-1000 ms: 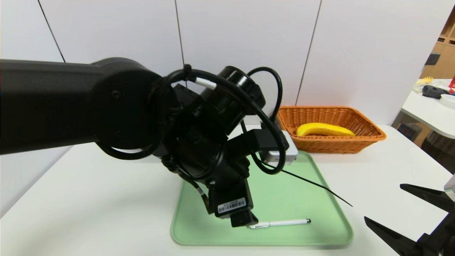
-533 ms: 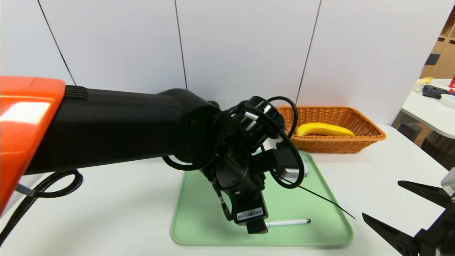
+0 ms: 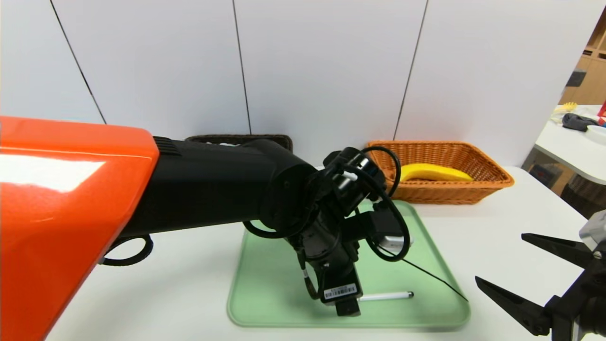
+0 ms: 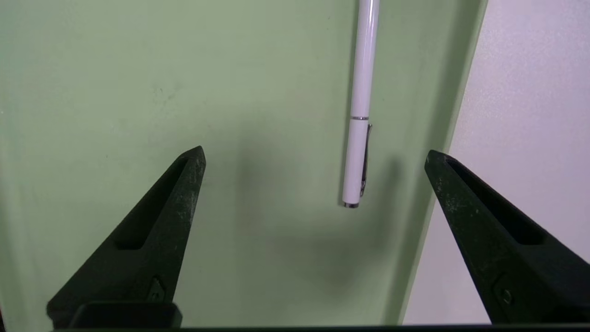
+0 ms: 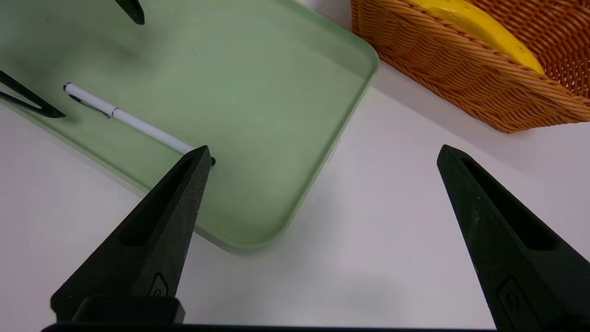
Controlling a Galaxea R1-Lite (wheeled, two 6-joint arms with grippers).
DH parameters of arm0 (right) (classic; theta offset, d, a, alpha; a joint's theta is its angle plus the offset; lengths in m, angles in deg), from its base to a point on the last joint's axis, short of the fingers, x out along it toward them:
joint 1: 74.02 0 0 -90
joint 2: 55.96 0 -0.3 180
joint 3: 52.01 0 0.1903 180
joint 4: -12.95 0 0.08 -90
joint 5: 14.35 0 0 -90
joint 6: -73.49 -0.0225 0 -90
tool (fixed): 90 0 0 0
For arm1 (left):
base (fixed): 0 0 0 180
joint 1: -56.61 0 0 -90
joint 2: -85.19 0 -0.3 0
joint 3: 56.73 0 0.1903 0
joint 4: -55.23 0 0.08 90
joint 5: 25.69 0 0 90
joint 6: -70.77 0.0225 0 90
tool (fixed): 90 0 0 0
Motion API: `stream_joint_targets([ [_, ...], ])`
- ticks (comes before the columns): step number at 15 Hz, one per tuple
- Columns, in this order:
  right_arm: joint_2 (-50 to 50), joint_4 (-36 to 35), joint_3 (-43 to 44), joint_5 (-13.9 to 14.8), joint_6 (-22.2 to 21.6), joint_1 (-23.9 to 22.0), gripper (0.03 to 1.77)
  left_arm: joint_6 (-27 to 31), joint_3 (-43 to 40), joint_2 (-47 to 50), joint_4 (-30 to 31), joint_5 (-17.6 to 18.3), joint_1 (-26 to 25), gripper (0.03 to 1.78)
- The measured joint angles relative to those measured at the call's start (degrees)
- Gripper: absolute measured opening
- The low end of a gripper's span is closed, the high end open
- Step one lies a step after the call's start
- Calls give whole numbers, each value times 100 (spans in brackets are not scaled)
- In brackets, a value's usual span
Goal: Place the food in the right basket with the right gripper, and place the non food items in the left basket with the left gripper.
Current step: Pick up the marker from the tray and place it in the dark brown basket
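Note:
A slim white pen [image 3: 386, 296] lies near the front edge of the green tray [image 3: 265, 284]. My left gripper [image 4: 315, 154] hovers open just above the tray. The pen's [image 4: 362, 106] clip end lies just ahead of the gap between the fingertips, nearer one finger, and nothing is between them. The yellow banana [image 3: 433, 172] lies inside the orange basket [image 3: 440, 192] at the back right. Only the rim of the dark basket [image 3: 239, 139] shows behind my left arm. My right gripper [image 3: 500, 257] hangs open and empty over the table, right of the tray.
The white table [image 3: 142, 284] carries the tray and both baskets. A thin black tie end [image 3: 426, 274] sticks out from my left wrist over the tray. A second table [image 3: 577, 137] with clutter stands at the far right.
My left arm has reached farther out and lower over the tray, so its wrist now covers the pen's clip end. The right gripper has drifted slightly up and left.

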Motion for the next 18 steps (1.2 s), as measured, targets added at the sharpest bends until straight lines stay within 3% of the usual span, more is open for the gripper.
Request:
stream_joint_targets([
  [13, -6, -9, -80, 5, -78, 11, 170, 33, 513, -634, -65, -144, 94, 169],
  [18, -39, 2, -96, 11, -76, 13, 170, 22, 896, -846, -497, -199, 138, 169],
])
